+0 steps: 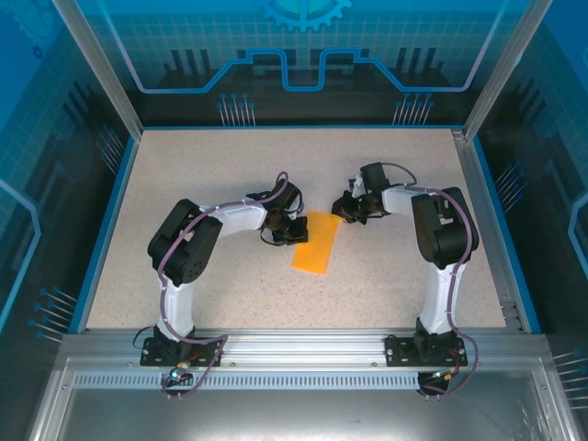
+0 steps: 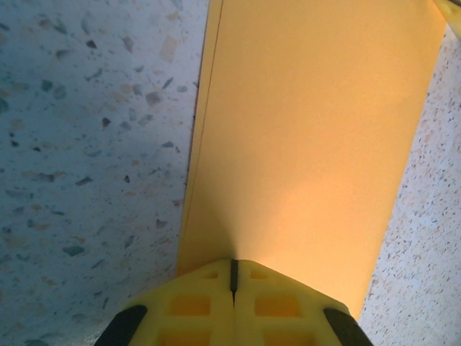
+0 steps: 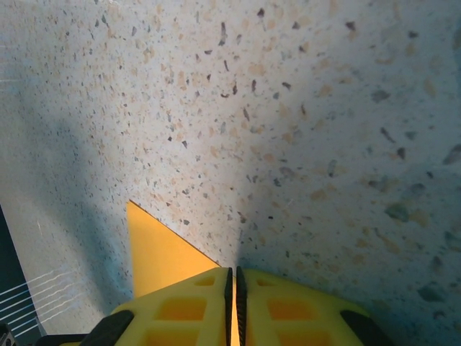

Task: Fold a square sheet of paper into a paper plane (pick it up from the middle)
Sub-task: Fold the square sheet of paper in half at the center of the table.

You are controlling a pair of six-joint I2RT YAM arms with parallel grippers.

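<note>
The square sheet of paper (image 1: 315, 243) is bright orange and lies folded into a narrow rectangle at the middle of the table, a flat strip and not a paper plane. My left gripper (image 1: 296, 230) is shut at the strip's upper left edge. In the left wrist view its yellow tips (image 2: 233, 263) rest on the paper (image 2: 310, 144), with nothing between the jaws. My right gripper (image 1: 340, 211) is at the strip's top right corner. In the right wrist view it (image 3: 233, 274) is slightly open at the paper, with an orange sliver between the jaws and a corner (image 3: 155, 252) sticking out to the left.
The speckled tabletop (image 1: 230, 175) is ringed by a low blue rim (image 1: 106, 230) and aluminium posts (image 1: 101, 73). Both arms bend inward from their bases at the near edge, elbows out to the sides.
</note>
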